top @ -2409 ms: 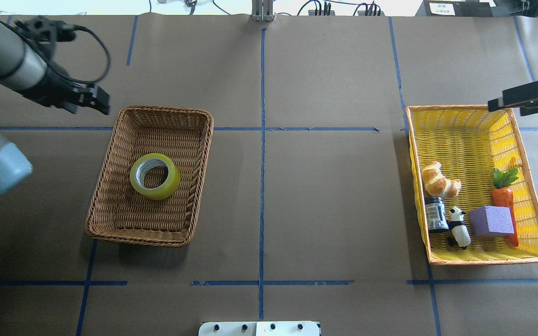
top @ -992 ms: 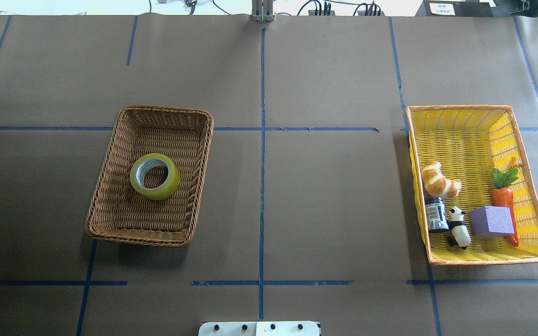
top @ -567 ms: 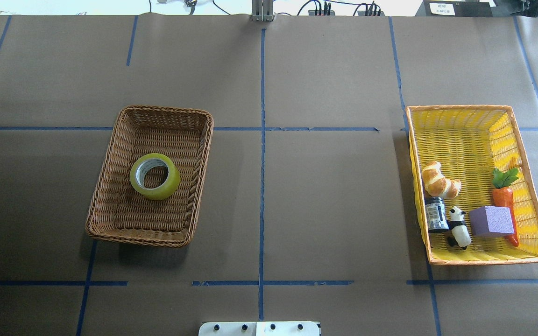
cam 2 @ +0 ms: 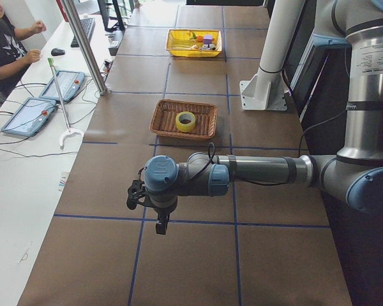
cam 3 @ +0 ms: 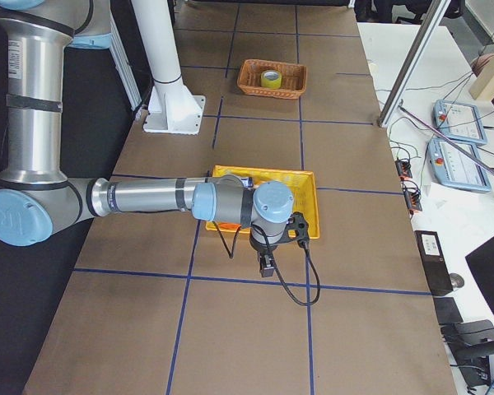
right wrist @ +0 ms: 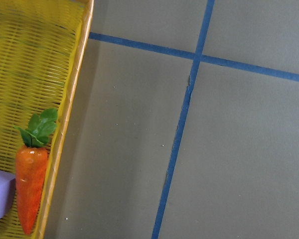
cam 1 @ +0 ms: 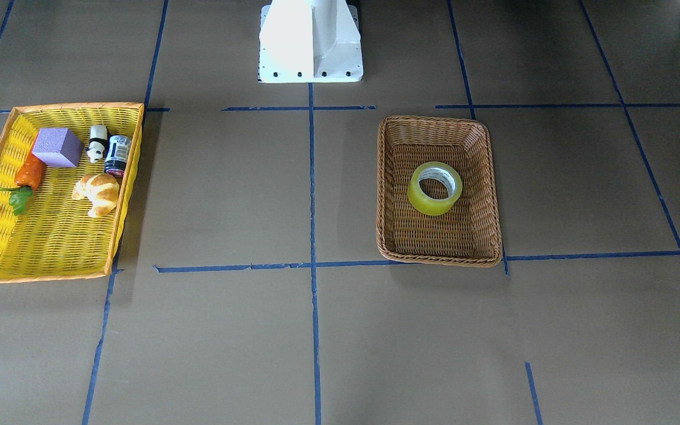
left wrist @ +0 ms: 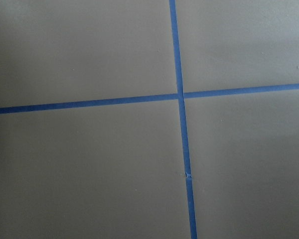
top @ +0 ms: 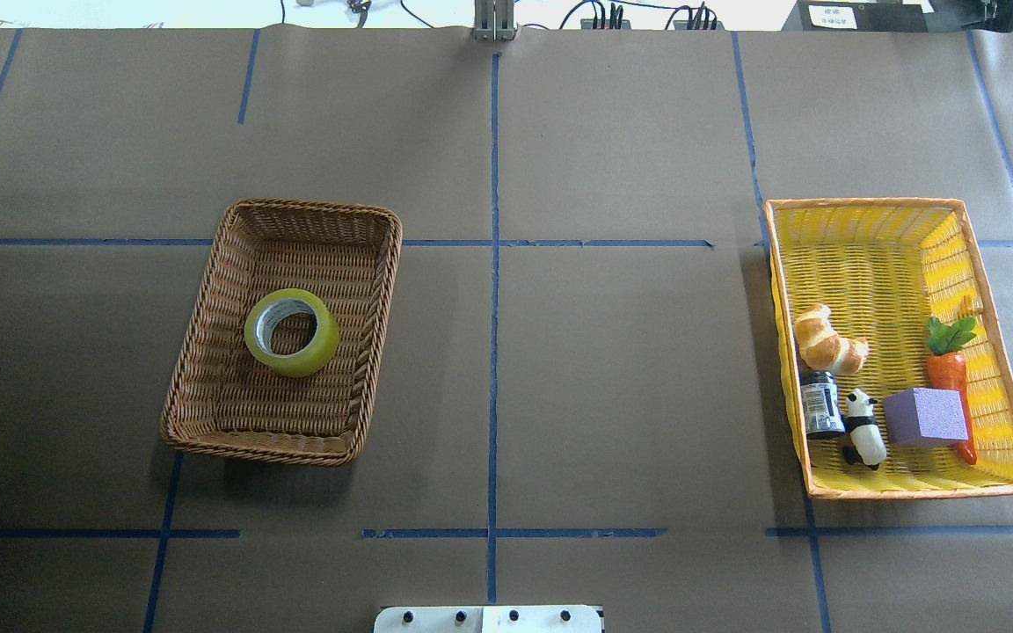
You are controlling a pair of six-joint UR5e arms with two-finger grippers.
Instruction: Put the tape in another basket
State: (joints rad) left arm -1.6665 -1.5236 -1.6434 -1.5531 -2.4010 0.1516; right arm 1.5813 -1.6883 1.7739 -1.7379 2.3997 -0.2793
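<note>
The yellow-green tape [top: 292,331] lies flat in the middle of the brown wicker basket [top: 313,208] on the table's left half. It also shows in the front view [cam 1: 434,188] inside the brown basket [cam 1: 434,121]. Both arms are outside the overhead and front views. My left gripper [cam 2: 159,226] shows only in the exterior left view, pointing down over bare table, well short of the brown basket [cam 2: 207,121]. My right gripper [cam 3: 266,265] shows only in the exterior right view, just on the near side of the yellow tray [cam 3: 313,206]. I cannot tell whether either is open or shut.
The yellow tray with the orange rim [top: 867,204] on the right holds a croissant [top: 827,341], a dark jar [top: 820,403], a panda figure [top: 863,428], a purple block [top: 925,417] and a carrot [top: 948,369]. The robot base [cam 1: 310,41] stands at the table's edge.
Both arms have drawn back out of the overhead view since 2.4 s ago. The tape and both containers have not moved.
</note>
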